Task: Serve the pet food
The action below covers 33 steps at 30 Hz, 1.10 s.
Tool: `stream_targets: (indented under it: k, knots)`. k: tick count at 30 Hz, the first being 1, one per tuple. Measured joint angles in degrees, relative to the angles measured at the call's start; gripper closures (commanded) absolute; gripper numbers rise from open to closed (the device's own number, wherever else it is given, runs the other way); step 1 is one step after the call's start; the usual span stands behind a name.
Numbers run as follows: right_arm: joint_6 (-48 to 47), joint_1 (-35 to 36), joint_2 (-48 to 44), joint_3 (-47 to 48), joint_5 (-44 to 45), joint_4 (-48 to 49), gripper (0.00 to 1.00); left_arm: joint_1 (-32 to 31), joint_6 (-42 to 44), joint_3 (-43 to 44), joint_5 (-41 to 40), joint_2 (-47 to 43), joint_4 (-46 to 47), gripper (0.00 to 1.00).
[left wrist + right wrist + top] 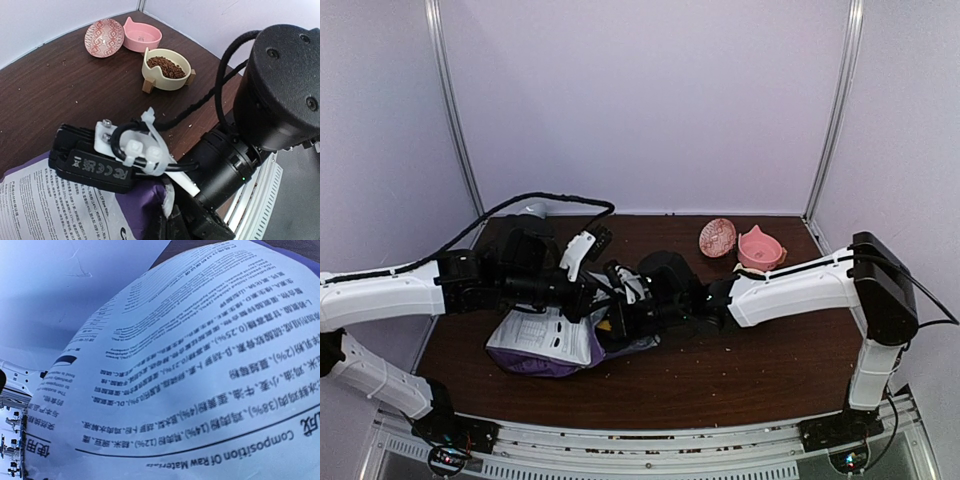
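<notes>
Pet food [167,67] (in bowl [172,84]), well beyond left gripper [170,223]

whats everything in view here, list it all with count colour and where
pet food bag: one, purple with a white printed panel, lying centre-left on the table
stand bowl: one, cream on a wooden stand, far right of the table, seen from the left wrist only
pet food: one mass of kibble, dark brown, in the stand bowl
cat-ear bowl: one, pink, back right, looks empty
patterned bowl: one, red and white, beside the cat-ear bowl
table: one, dark brown wood
left arm: one, white and black
right arm: one, white and black
left gripper: black, shut, at the bag's top edge
right gripper: black, at the bag, state unclear
</notes>
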Motion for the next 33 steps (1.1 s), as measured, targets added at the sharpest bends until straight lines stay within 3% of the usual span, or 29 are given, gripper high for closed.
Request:
stream_targets:
  k: [5, 11, 19, 33]
  knots:
    - [2.4, -0.3, -2.5, -1.7, -4.5, 1.6, 0.97, -0.3, 0.0, -0.2, -1.4, -2.0, -0.5, 1.00]
    - [9.5, -2.4, -13.3, -10.0, -11.5, 6.2, 0.96, -0.2, 0.1, -0.8, -4.5, -5.3, 0.7, 1.00]
    - [20.1, -7.8, -27.7, -22.6, -14.1, 12.5, 0.96, 0.7, 0.1, -2.3, -7.3, -9.2, 0.9, 1.00]
    - [33.9, -13.6, -39.1, -36.3, -15.6, 22.8, 0.96, 1.0, -0.3, -2.8, -11.6, -11.3, 0.7, 1.00]
